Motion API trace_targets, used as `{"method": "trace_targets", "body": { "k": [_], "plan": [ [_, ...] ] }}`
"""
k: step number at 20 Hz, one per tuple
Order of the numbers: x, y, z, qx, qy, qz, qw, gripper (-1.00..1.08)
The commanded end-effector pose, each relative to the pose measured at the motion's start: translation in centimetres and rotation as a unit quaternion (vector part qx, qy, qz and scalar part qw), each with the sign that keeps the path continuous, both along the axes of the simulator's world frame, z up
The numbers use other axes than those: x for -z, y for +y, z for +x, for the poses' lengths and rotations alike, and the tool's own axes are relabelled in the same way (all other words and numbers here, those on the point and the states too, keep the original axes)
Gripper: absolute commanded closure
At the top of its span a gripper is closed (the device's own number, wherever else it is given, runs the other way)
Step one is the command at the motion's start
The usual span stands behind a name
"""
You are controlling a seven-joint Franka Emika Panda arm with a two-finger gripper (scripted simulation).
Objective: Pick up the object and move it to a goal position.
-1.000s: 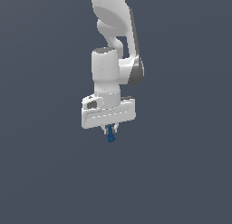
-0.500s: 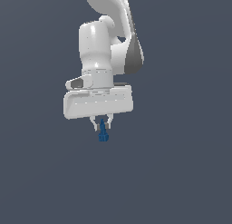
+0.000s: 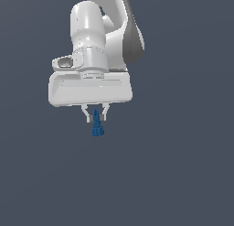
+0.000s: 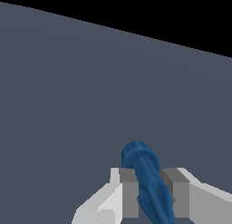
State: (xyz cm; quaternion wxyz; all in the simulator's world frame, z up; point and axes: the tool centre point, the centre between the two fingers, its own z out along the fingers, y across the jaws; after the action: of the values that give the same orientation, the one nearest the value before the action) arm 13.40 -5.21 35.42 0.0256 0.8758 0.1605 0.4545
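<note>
Between the two short white fingers [image 3: 85, 114] of the gripper [image 3: 95, 115] sits the object [image 3: 97, 125], a small dark-blue piece with a pointed, tapered top and a wider, knobbly base. Its narrow tip reaches up into the gap between the jaws, while its broad base hangs just below the fingertips, so most of the piece shows beneath them in the exterior view. The piece stands roughly upright, tip toward the gripper body and base away from it. The jaws are drawn in close, leaving only a narrow gap that the blue piece fills, and they have hold of it near its slim upper part. Above the object, the gripper's wide white body spreads out to both sides and is far broader than the piece it carries; above that rises the rounded white wrist of the arm [image 3: 91, 33], with a grey section toward the exterior view's right. Around the object there is only plain dark grey-blue background, and the object touches nothing but the fingers, hanging in open space. From the wrist view the object [image 4: 147, 182] appears as a blue ribbed shaft ending in a rounded, darker knob, running out from between two grey pads [image 4: 129, 191] set on the white fingers, one pad on each side and pressed right against it. Beyond the knob lies an even grey-blue surface that ends at a black band.
</note>
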Motion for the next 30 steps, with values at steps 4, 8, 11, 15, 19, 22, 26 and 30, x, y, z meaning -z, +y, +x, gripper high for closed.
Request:
{"method": "trace_targets", "body": {
  "k": [4,8,11,15,19,22,26,30],
  "plan": [
    [-2.9,-0.5,0.1,-0.005,-0.036,0.003,0.9993,1.08],
    [-4.9,-0.8,0.0,-0.009,-0.061,0.006,0.9981,1.08],
    [-6.1,-1.1,-0.1,-0.011,-0.077,0.008,0.9969,1.08],
    [-7.5,-1.3,-0.2,-0.014,-0.094,0.01,0.9954,1.08],
    [-8.4,-1.5,-0.4,-0.016,-0.107,0.012,0.994,1.08],
    [-8.9,-1.6,-0.4,-0.018,-0.114,0.013,0.9933,1.08],
    [-9.2,-1.6,-0.5,-0.018,-0.117,0.013,0.9928,1.08],
    [-9.1,-1.6,-0.5,-0.018,-0.116,0.013,0.993,1.08]
  ]
}}
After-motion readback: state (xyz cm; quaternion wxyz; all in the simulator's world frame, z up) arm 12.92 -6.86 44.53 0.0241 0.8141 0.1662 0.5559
